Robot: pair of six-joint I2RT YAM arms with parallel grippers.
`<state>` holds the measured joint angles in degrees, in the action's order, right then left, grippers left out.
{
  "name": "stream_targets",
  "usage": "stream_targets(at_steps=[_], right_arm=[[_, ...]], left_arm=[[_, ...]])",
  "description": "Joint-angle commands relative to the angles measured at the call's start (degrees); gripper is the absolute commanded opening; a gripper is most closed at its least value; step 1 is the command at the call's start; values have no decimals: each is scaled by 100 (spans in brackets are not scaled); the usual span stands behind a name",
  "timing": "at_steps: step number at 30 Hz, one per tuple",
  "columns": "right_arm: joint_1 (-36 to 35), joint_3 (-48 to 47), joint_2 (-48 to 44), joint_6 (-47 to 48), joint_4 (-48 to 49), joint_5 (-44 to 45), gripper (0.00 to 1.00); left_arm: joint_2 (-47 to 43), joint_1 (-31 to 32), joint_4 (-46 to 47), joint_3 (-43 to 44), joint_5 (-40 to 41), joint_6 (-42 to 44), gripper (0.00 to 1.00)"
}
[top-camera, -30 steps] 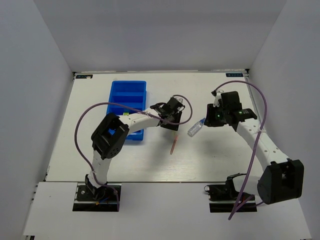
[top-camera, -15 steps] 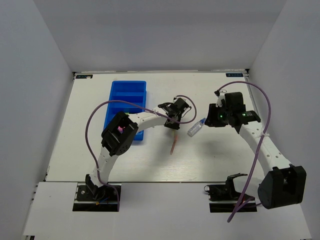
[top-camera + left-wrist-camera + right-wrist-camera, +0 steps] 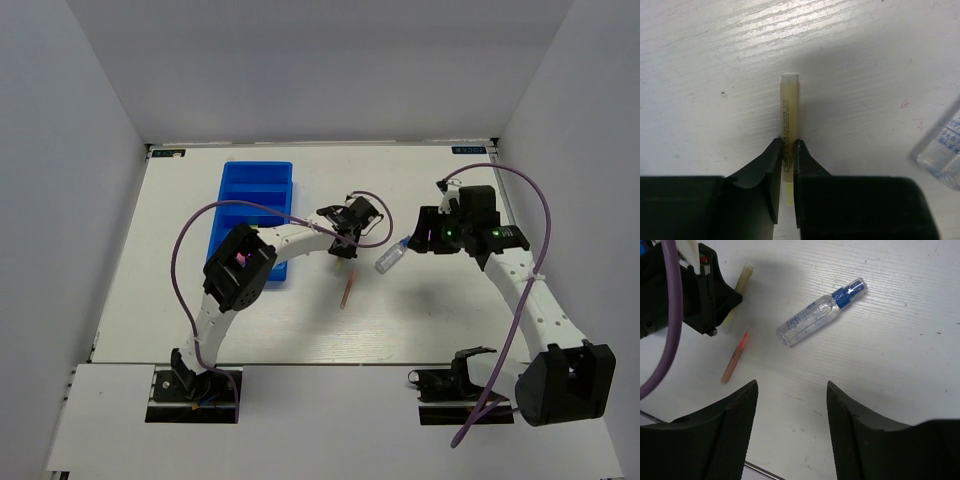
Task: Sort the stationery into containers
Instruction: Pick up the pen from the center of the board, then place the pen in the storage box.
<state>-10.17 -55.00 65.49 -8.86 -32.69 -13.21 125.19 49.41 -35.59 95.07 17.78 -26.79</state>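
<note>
Left hand (image 3: 786,144) pinches a yellow stick (image 3: 789,107) near the blue tray (image 3: 257,190).

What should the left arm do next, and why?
Probably lift: the left gripper is shut on the pale yellow stick, which seems to rest on the table, and the blue tray lies apart from it.

You've got a white table (image 3: 420,310) with fine grain lines, grey walls (image 3: 60,200) closing in at nine, twelve and three o'clock, a small blue label (image 3: 468,150) at its one o'clock corner.
</note>
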Motion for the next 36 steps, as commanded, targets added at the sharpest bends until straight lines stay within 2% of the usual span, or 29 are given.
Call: stream_targets(at_steps=[1, 3, 4, 9, 13, 15, 18, 20, 21, 22, 23, 24, 29, 34, 36], right_arm=[[50, 86, -98, 155, 175, -261, 61], [42, 95, -72, 244, 157, -453, 62], [77, 95, -54, 462, 175, -550, 62], [95, 183, -72, 824, 140, -1341, 40], [112, 279, -133, 1115, 218, -1658, 28], [103, 323, -142, 1193, 228, -1904, 22], [86, 341, -37, 1325, 245, -2220, 6], [121, 341, 33, 1413, 228, -2517, 5], [112, 315, 103, 1596, 193, -2607, 2], [103, 297, 130, 1677, 158, -2842, 0], [103, 280, 174, 1747, 70, -2906, 0], [112, 253, 192, 1948, 87, -2976, 0], [130, 358, 122, 2625, 69, -3354, 0], [191, 464, -54, 2749, 140, -3337, 0], [226, 464, -54, 2758, 157, -3328, 0]], left_arm=[[-416, -168, -149, 194, -152, 260, 0], [-608, -264, -298, 441, -415, 568, 0], [-653, -282, -360, 834, -494, 752, 0], [-1240, -686, -668, 1286, -1215, 1674, 0], [-1611, -1274, -1107, 1331, -1672, 2255, 0], [-1874, -1642, -1300, 1234, -1908, 2929, 0], [-2182, -1986, -1231, 848, -2200, 4106, 0], [-2235, -2101, -1213, 716, -2060, 4777, 0], [-2183, -2259, -1457, 732, -2068, 5519, 0], [-2122, -2295, -1424, 759, -2068, 5813, 0], [-2069, -2356, -1441, 715, -2007, 6051, 0], [-2042, -2444, -1494, 689, -2007, 6637, 0], [-1708, -2813, -1477, 592, -2436, 7607, 0], [-1445, -3313, -1275, 575, -3087, 8100, 0], [-1427, -3454, -908, 417, -3351, 8137, 0]])
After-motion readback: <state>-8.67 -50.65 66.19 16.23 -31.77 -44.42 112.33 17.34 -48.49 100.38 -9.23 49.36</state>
